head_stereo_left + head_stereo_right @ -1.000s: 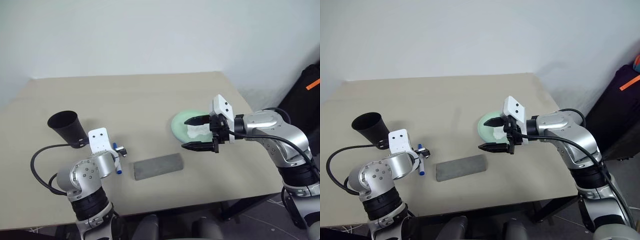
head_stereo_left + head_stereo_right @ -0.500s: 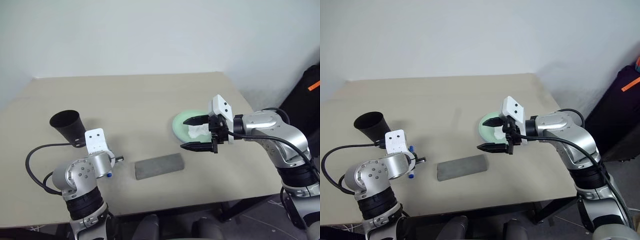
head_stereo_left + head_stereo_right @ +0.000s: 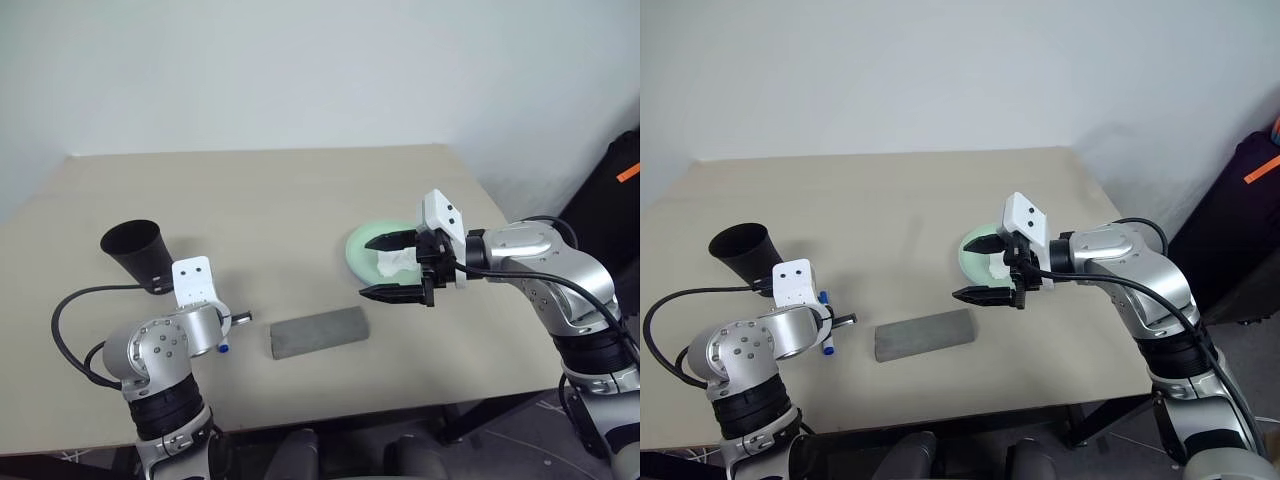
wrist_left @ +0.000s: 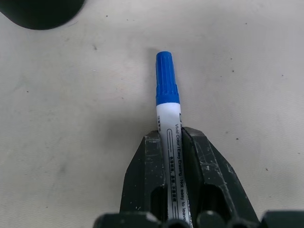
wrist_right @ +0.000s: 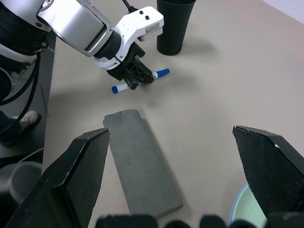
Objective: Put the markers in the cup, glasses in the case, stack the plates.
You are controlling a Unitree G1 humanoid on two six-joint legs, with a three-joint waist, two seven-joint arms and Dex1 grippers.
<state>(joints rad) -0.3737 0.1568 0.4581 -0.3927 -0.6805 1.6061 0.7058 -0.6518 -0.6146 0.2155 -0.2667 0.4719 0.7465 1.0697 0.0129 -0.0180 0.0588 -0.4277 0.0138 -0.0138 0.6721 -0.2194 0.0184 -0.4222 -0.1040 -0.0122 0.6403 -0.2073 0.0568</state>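
Table (image 3: 270, 190): beige, broad, carries everything I am working with.

Plate, mint green (image 3: 362, 245): right of centre, crumpled white tissue (image 3: 398, 262) lying in it; stacking I judge not in hand now.

Case (image 3: 318, 332): grey, lid down, near the front edge, between my two arms.

Cup (image 3: 138, 254): black, upright, just behind my left gripper.

Right gripper (image 3: 396, 268): fingers wide apart, empty, hovering by the plate.

Left gripper (image 4: 173, 142): clamped on the blue-capped marker (image 4: 167, 95), low over the table beside the cup.

Step in hand, as I judge it: marker into cup. Next I need to lift, tip the marker upright and bring it over the rim. Nothing stands between them; the case lies clear.
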